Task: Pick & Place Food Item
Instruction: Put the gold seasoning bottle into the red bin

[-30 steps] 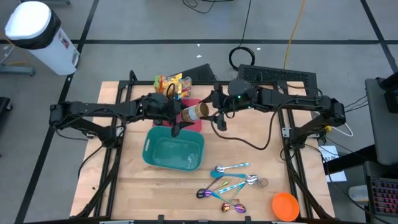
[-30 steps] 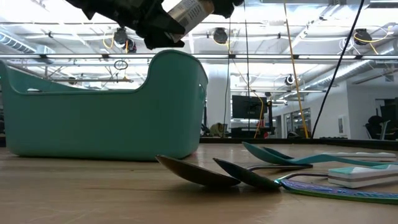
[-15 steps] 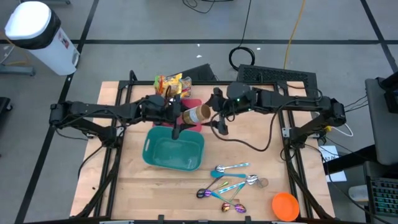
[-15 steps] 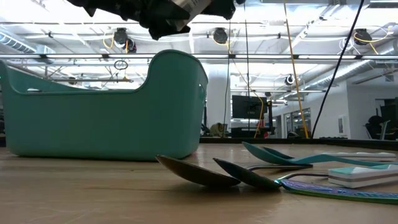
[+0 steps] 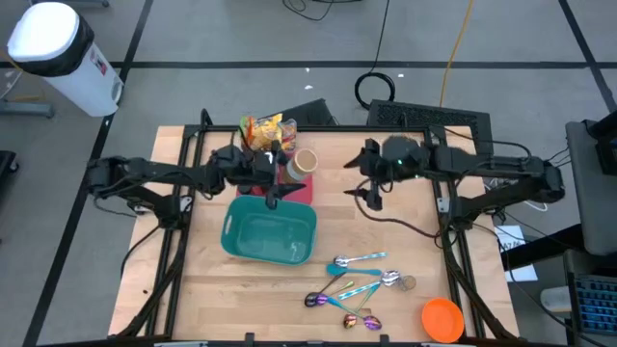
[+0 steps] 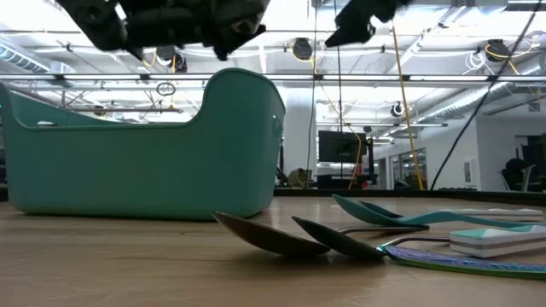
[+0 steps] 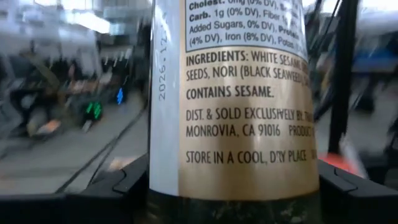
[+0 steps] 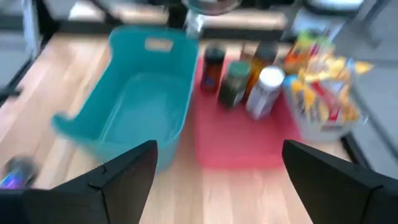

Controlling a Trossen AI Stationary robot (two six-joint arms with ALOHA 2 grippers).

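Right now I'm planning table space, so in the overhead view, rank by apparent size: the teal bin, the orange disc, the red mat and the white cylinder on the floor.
1. teal bin
2. white cylinder
3. orange disc

The red mat is mostly covered, so I can't rank it.

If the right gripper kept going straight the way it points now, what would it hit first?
Judging from its wrist view, the open right gripper faces the red mat with its jars; likely the mat or jars first, with the teal bin just beside that line. Depth is unclear.
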